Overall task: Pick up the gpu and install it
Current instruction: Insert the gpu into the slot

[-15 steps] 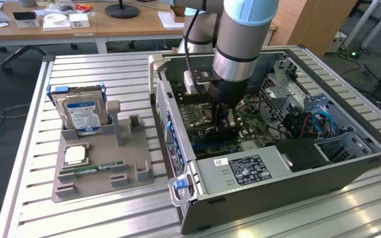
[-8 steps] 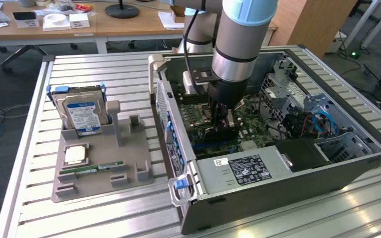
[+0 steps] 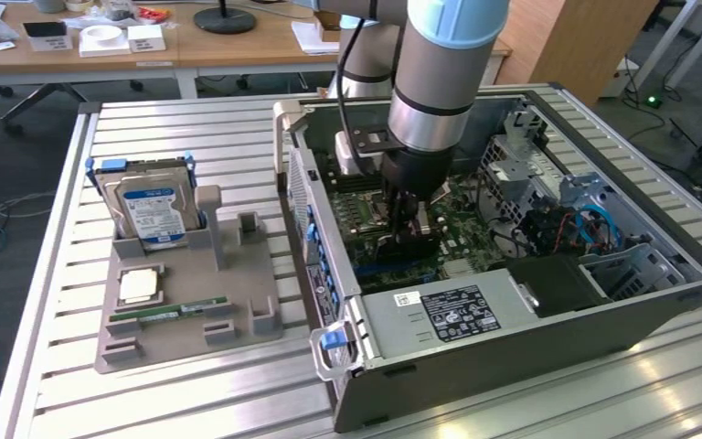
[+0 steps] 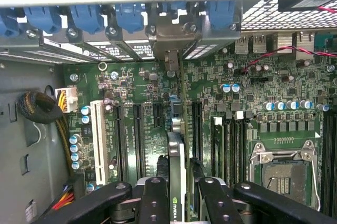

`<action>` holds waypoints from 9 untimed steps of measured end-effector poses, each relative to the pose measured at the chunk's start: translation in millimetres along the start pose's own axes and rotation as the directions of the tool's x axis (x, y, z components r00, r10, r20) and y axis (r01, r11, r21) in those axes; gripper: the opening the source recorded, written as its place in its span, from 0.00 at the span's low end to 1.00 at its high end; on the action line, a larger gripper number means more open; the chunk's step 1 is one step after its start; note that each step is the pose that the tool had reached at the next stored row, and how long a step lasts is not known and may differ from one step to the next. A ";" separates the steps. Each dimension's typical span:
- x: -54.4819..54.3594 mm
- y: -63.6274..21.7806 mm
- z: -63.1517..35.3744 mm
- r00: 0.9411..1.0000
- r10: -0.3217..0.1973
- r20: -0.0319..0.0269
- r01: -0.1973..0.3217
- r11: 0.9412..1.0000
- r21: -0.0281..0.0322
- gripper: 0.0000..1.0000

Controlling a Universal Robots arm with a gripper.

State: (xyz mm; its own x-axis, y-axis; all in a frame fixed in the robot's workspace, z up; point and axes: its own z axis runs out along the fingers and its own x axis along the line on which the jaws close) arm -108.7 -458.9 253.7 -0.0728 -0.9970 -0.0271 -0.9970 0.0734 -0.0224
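The gpu (image 4: 179, 145) stands edge-on over the green motherboard (image 4: 131, 82), a thin dark card running along an expansion slot. Its silvery bracket (image 4: 169, 37) reaches the rear slot openings under the blue latches. My gripper (image 4: 181, 203) is shut on the card, one black finger (image 4: 154, 197) on each side. In the exterior view the gripper (image 3: 408, 219) reaches down into the open computer case (image 3: 643, 302), and the dark gpu (image 3: 402, 245) sits low against the board. I cannot tell whether the card's edge is seated in the slot.
A grey fixture tray (image 3: 186, 343) at the exterior view's left holds a hard drive (image 3: 154, 212), a processor (image 3: 140, 286) and a green memory stick (image 3: 168, 313). Inside the case are a white slot (image 4: 97, 140), the processor socket (image 4: 284, 174), cable bundles (image 4: 37, 107) and the power supply (image 3: 449, 315).
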 end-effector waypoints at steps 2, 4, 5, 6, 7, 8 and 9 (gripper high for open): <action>0.0 0.3 0.1 1.000 0.000 0.000 0.000 1.000 0.000 0.27; 0.2 0.8 0.6 1.000 0.000 0.000 0.000 1.000 0.000 0.27; 0.2 0.8 0.6 1.000 0.000 0.000 0.000 1.000 0.000 0.27; 0.1 0.8 0.6 1.000 0.000 0.000 0.000 1.000 0.000 0.27; 0.1 0.7 0.7 1.000 0.000 0.000 0.000 1.000 0.000 0.27; 0.1 0.7 0.7 1.000 0.000 0.000 0.000 1.000 0.000 0.27; 0.1 0.7 0.8 1.000 0.000 0.000 0.000 1.000 0.000 0.27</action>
State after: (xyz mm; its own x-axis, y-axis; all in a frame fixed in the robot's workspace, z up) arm -109.4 -458.9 252.9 -0.0731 -0.9970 -0.0271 -0.9970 0.0738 -0.0224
